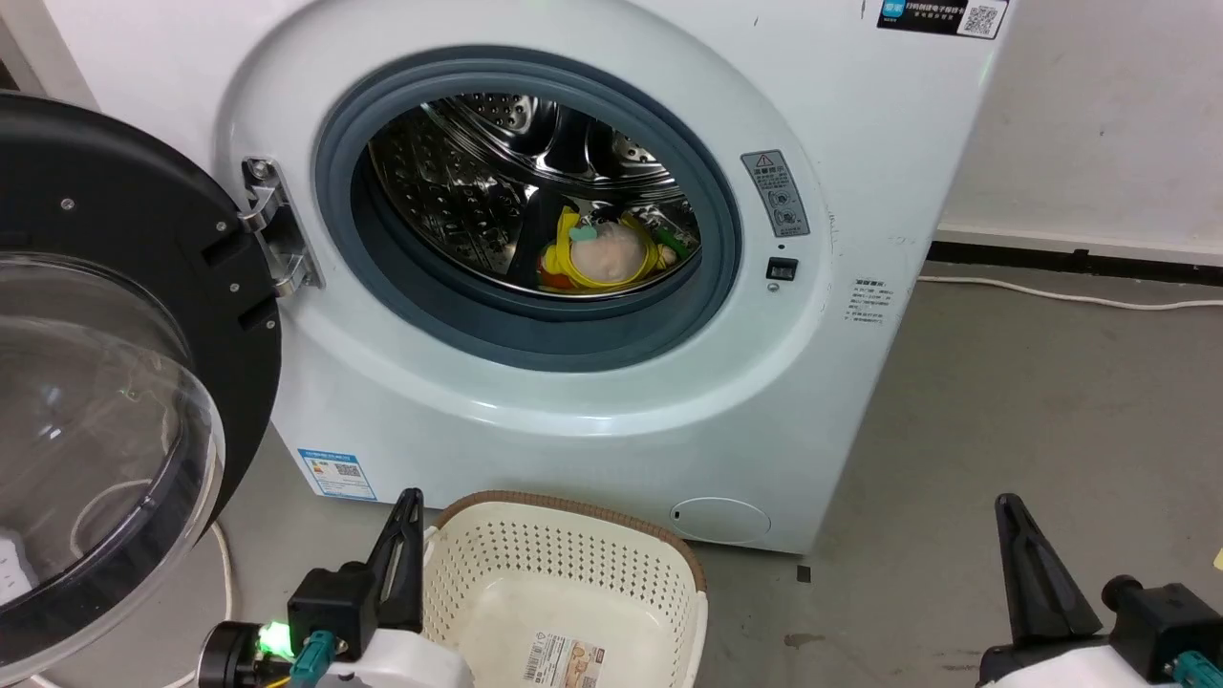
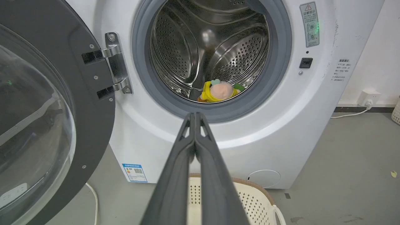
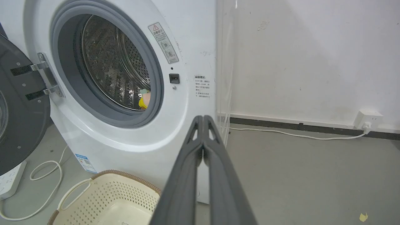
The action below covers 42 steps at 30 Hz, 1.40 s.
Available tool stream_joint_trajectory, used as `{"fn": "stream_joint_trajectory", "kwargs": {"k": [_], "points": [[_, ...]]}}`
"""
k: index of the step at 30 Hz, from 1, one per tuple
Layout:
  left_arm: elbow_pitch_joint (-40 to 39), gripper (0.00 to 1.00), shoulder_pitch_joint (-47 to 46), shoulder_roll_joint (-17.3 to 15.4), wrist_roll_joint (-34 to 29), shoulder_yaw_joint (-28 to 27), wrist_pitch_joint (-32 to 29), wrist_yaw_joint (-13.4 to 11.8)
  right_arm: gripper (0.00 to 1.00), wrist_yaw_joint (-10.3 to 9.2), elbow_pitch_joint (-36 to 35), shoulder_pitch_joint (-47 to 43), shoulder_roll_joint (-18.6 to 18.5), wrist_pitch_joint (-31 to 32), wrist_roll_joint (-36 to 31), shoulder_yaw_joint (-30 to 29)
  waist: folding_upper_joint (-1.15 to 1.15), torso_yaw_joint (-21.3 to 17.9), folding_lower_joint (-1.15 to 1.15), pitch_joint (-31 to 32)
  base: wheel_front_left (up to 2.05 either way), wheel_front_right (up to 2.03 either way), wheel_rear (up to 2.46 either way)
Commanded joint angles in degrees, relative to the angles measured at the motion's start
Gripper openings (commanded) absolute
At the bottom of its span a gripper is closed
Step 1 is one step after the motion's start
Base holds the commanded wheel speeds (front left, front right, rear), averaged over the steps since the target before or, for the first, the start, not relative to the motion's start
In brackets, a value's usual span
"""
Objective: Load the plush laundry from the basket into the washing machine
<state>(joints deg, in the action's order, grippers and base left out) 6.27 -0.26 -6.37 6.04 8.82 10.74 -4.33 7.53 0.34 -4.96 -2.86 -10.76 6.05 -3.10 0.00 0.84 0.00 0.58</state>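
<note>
The plush laundry [image 1: 607,253], peach-pink face in a yellow hood, lies at the bottom of the steel drum inside the white washing machine [image 1: 592,420]; it also shows in the left wrist view [image 2: 219,91] and partly in the right wrist view [image 3: 145,99]. The cream basket [image 1: 659,573] sits on the floor below the machine's opening, holding just its paper label [image 1: 566,661]. My left gripper [image 1: 411,502] is shut beside the basket's left rim, its fingers [image 2: 195,117] pressed together with nothing between them. My right gripper [image 1: 1011,506] is shut and holds nothing, low at the right [image 3: 203,118].
The black-rimmed clear door [image 1: 105,401] hangs wide open at the left on its hinge [image 1: 272,229]. A white cable [image 1: 1070,296] runs along the grey floor by the wall. A power strip [image 3: 9,179] and looped cord [image 3: 47,175] lie left of the basket.
</note>
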Motion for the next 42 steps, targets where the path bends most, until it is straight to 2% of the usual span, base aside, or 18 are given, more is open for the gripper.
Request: {"fn": "stream_joint_trajectory", "kwargs": {"k": [1, 42], "points": [[-0.38, 0.00, 0.08, 0.14, -0.60, -0.35, -0.35, 0.40, 0.00, -0.01, -0.09, 0.96, 0.00, 0.33, -0.41, 0.23, 0.00, -0.01, 0.00, -0.01, 0.00, 0.00, 0.00], [-3.43, 0.00, 0.17, 1.88, -3.42, -4.74, -5.74, 2.44, 0.00, -0.03, -0.22, 3.04, -0.01, 5.74, -3.33, 1.72, 0.00, -0.44, 0.00, -0.30, 0.00, 0.00, 0.00]]}}
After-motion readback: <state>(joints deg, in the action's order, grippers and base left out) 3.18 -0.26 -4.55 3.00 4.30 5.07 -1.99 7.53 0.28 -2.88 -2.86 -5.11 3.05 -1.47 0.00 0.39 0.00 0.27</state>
